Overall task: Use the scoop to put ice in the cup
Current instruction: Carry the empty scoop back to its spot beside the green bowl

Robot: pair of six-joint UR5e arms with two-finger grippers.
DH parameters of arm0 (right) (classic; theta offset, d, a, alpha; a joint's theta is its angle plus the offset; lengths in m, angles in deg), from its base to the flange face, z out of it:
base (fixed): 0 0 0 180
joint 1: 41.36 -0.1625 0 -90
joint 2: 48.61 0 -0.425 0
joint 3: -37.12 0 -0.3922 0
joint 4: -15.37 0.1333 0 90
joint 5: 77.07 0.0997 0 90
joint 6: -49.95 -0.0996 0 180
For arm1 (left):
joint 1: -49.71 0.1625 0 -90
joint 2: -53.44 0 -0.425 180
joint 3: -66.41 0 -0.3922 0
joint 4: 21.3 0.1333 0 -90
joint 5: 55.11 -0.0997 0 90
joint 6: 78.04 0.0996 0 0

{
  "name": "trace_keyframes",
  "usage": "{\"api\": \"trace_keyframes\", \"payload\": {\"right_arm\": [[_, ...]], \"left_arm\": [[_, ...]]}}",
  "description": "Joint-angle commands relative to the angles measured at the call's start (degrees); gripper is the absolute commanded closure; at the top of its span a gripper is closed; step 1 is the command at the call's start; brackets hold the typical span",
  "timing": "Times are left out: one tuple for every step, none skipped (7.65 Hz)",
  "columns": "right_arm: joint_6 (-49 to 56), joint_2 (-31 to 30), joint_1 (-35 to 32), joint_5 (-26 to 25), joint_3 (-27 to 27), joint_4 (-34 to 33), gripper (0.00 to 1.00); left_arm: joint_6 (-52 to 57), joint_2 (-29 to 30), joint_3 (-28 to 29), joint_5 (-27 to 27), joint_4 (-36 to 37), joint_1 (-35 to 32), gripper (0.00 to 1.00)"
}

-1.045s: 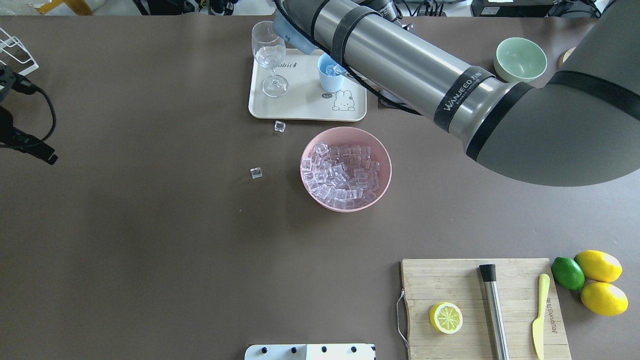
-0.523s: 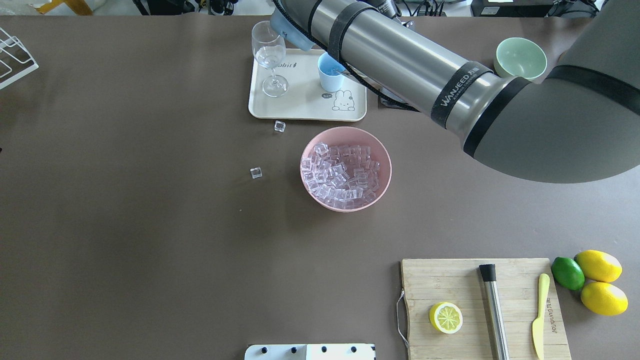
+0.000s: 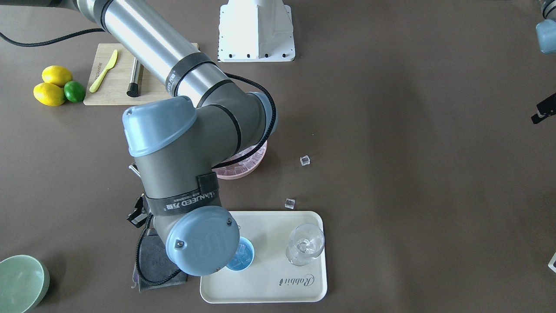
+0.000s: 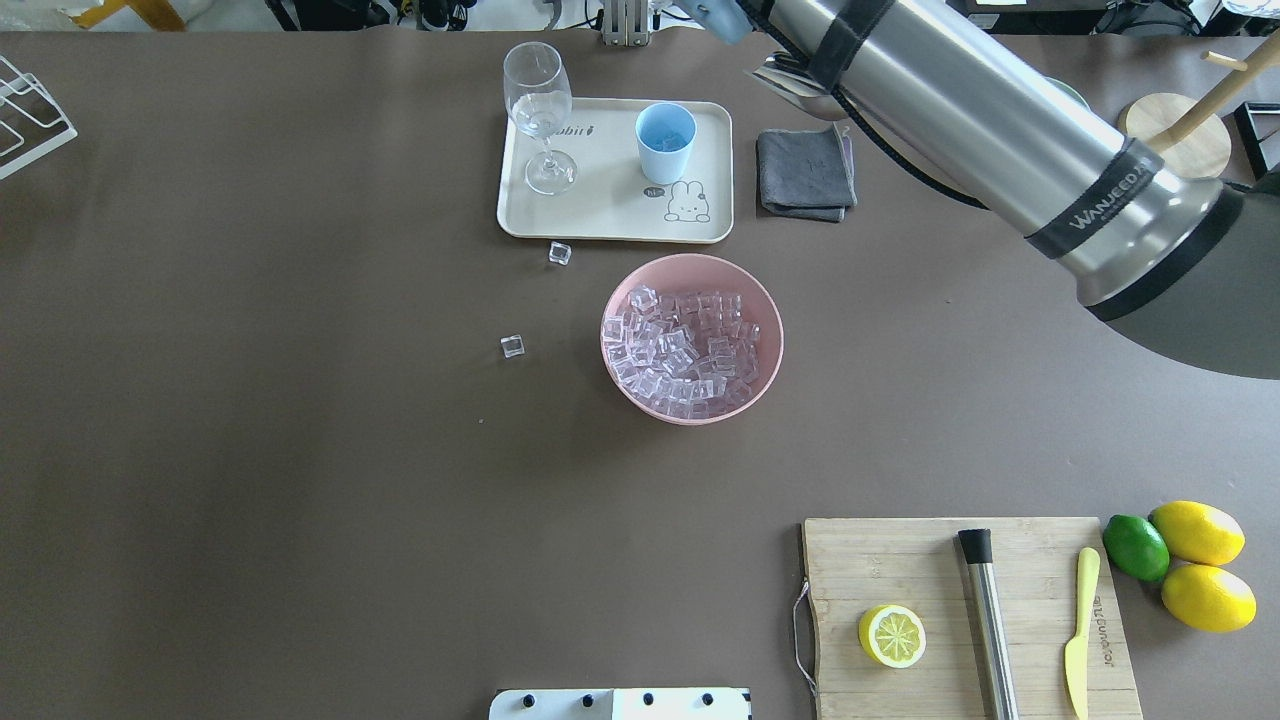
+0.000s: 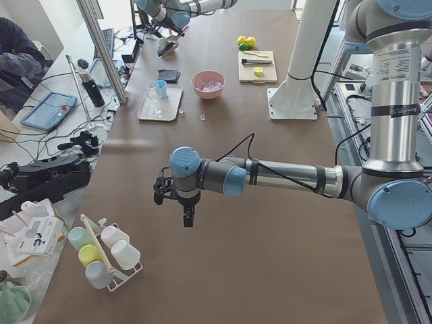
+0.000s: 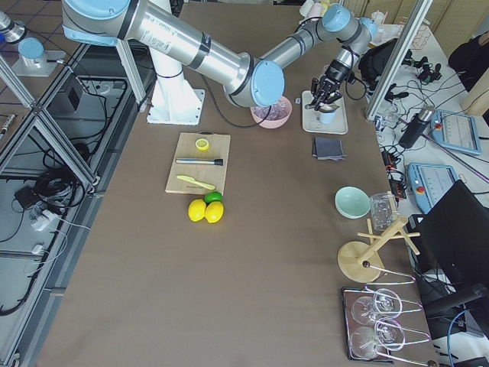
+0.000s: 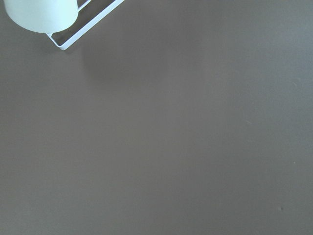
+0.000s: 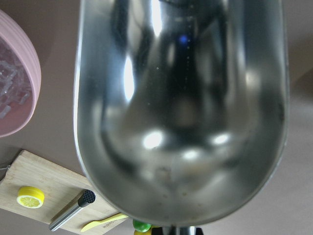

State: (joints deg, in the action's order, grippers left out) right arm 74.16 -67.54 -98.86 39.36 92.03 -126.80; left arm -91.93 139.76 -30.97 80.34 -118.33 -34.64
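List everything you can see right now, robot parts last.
cup: one, light blue, on the tray, ice inside
ice: many clear cubes in the pink bowl, two loose on the table
scoop: one, steel, empty, held aloft near the cloth
stemmed glass: one, clear, on the tray
cloth: one, grey, beside the tray
green bowl: one, pale, far right
wooden stand: one, far right corner
cutting board: one, wooden, carrying half lemon, steel cylinder, yellow knife
lemons: two, yellow, beside the board
lime: one, green, with the lemons
right gripper: one, black, holding the scoop
left gripper: one, black, over the table's left end, empty, open or closed state unclear
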Motion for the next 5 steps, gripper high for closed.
{"api": "trace_keyframes", "payload": {"right_arm": [[-4.4,-16.7,-4.5,1.8,24.4,-4.2,1.00],[-11.0,-24.6,-4.6,2.0,34.0,-3.3,1.00],[-18.8,-33.9,-4.6,2.7,44.3,0.0,1.00],[-25.5,-42.2,-4.5,4.1,52.3,3.5,1.00],[-31.6,-47.4,-4.6,5.1,56.0,5.9,1.00]], "left_arm": [[-0.2,-0.1,0.4,0.0,1.6,-2.0,0.01],[-0.6,-0.2,0.6,0.0,1.7,-2.0,0.01],[-0.7,-0.3,0.8,0.0,1.7,-2.2,0.01],[-0.6,-0.9,0.8,0.0,1.7,-2.9,0.01],[-0.7,-1.1,0.8,0.1,1.7,-3.4,0.01]]}}
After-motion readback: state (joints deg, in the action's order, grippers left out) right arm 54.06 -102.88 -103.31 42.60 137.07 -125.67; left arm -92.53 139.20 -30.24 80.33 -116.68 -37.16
